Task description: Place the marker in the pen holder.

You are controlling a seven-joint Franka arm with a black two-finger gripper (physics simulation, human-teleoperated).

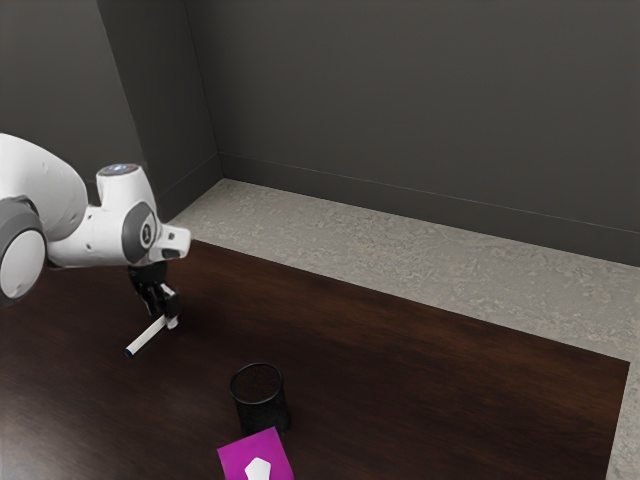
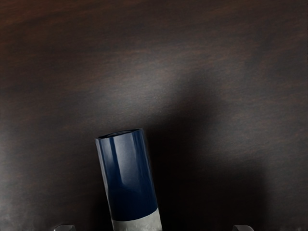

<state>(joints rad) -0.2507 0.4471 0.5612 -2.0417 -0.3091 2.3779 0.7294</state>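
And here's the gripper (image 1: 165, 316), low over the table (image 1: 440, 365), fingers (image 2: 65, 228) spread wide, a gap on either side of the marker (image 1: 145, 338)! That marker's on the exterior view's left part of the table, blue cap (image 2: 128, 175) pointing away from the gripper, outside the pen holder. Moving outward, the black pen holder (image 1: 262, 408) stands upright, well apart from the marker and nearer the exterior view's lower edge. Just beside it, a magenta piece (image 1: 240, 456) with a white shape (image 1: 258, 469). The table's far right corner is well off from everything.
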